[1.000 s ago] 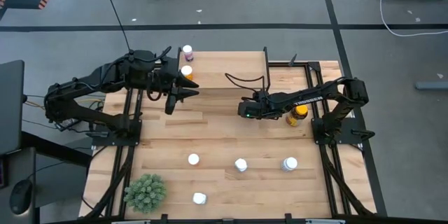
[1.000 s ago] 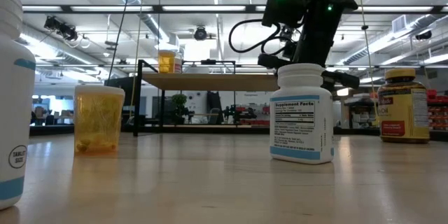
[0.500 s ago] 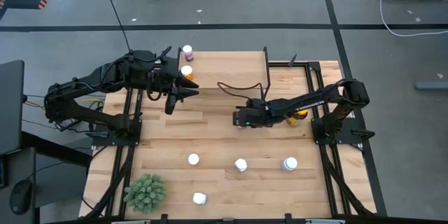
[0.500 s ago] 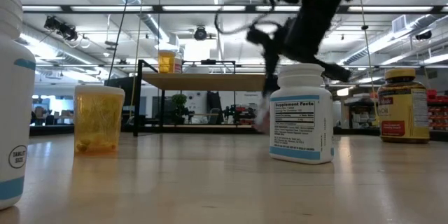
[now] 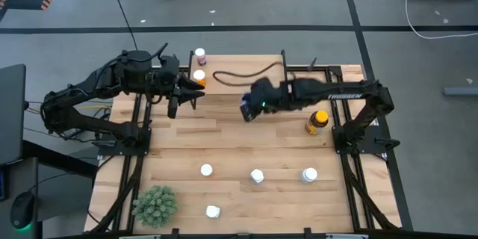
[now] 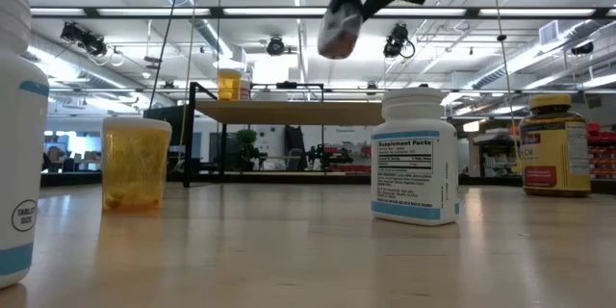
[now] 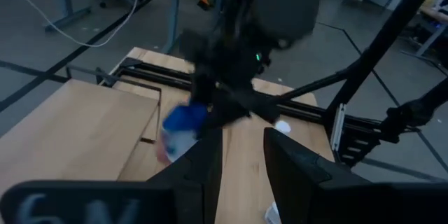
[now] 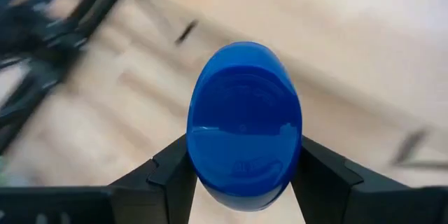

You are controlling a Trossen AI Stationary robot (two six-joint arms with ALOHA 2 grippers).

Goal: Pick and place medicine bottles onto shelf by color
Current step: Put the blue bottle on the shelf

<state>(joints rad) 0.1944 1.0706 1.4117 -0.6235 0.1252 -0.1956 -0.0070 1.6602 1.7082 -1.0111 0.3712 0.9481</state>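
Observation:
My right gripper is shut on a blue-capped bottle high above the middle of the table; the bottle also shows in the low view and the left wrist view. My left gripper is open and empty at the shelf's left end. The light-wood shelf stands at the table's far edge with an orange bottle and a pinkish bottle at its left end. My right gripper pinches the bottle between its two fingers, one on each side of it just under the blue cap. The fingers come from above, slanting down. The bottle hangs tilted below them, lifted clear of the table.
A dark amber yellow-capped bottle stands at the right. Three white-capped bottles stand in a row near the front, and another stands beside the green plant.
My right gripper has dropped to the table at mid-table, taken hold of the blue-capped bottle and risen with it, moving toward the far left. The bottle is now lifted clear. My left gripper has drawn back a little toward the table's left edge.

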